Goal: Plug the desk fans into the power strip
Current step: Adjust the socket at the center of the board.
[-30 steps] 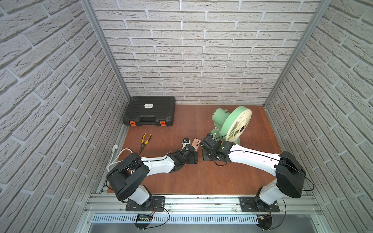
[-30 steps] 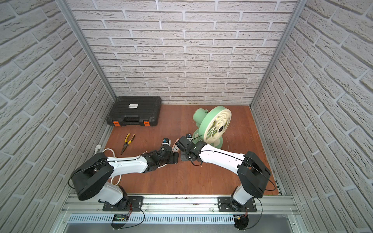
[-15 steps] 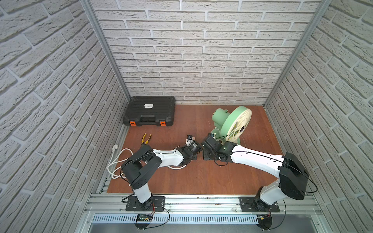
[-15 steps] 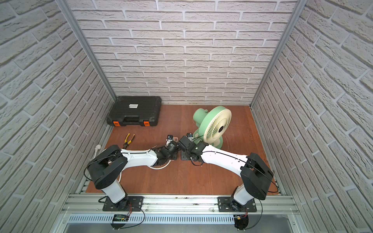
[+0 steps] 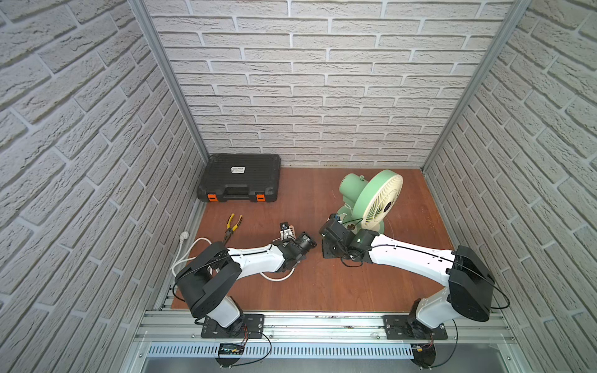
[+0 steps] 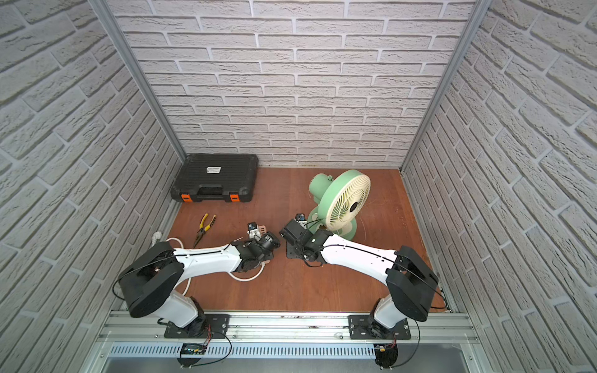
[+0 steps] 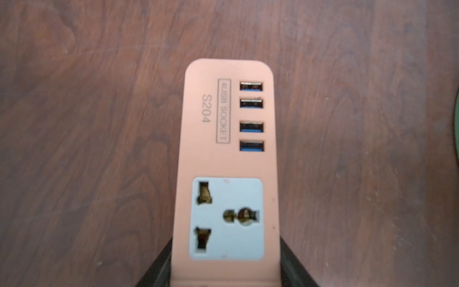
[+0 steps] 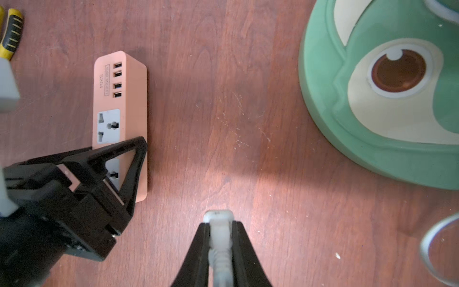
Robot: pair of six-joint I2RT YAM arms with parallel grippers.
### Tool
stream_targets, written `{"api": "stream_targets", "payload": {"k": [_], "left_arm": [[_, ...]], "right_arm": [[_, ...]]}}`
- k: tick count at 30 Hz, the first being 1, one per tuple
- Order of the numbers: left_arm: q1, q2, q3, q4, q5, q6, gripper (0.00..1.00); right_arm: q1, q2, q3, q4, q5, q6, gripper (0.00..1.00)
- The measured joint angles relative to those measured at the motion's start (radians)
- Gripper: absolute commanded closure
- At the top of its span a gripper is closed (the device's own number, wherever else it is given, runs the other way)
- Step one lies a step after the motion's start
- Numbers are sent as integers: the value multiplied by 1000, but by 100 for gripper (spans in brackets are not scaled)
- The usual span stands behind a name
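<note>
step in hand: strip braced, plug in grip, nothing inserted yet; by my reading, the approach to the socket is what remains.
left gripper (image 7: 226,261): jaws closed at a medium gap on the power strip (image 7: 227,154), one finger flush against each long side.
right gripper (image 8: 219,229): jaws pinched narrow on the plug (image 8: 218,217); the cord (image 8: 221,268) runs back between the fingers.
power strip: flat on the table (image 5: 323,290), face up, mid-table between the pliers (image 5: 233,226) and the fan.
desk fan (image 5: 376,200): upright on its round base, on the right arm's side.
free socket (image 7: 226,218): uncovered, just beyond the left fingers. The second socket (image 8: 113,174) sits under them. USB ports (image 7: 251,116) are at the far end.
plug vs strip: apart, bare wood between them, plug on the fan side. Prongs not visible.
next move (judged): carry the plug across over the free socket, turn the prongs to face it, match the slots, and press straight in while the left arm pins the strip.
watch: prong orientation unknown; left finger close to the socket, so little room; thin cord may tug.
bystander: black toolcase (image 5: 240,182) in the back corner, not involved.
</note>
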Motion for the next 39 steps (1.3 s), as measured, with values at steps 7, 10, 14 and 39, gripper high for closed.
{"api": "stream_targets", "payload": {"k": [7, 10, 14, 39], "left_arm": [[-10, 56, -1, 149, 15, -53, 85], [-11, 72, 3, 200, 22, -61, 61], [-14, 63, -1, 211, 36, -72, 47], [24, -329, -237, 208, 115, -85, 46]], "right_arm": [[13, 16, -2, 26, -7, 0, 97], [13, 16, -2, 25, -7, 0, 97], [13, 21, -2, 26, -8, -3, 97], [13, 125, 89, 61, -29, -36, 97]]}}
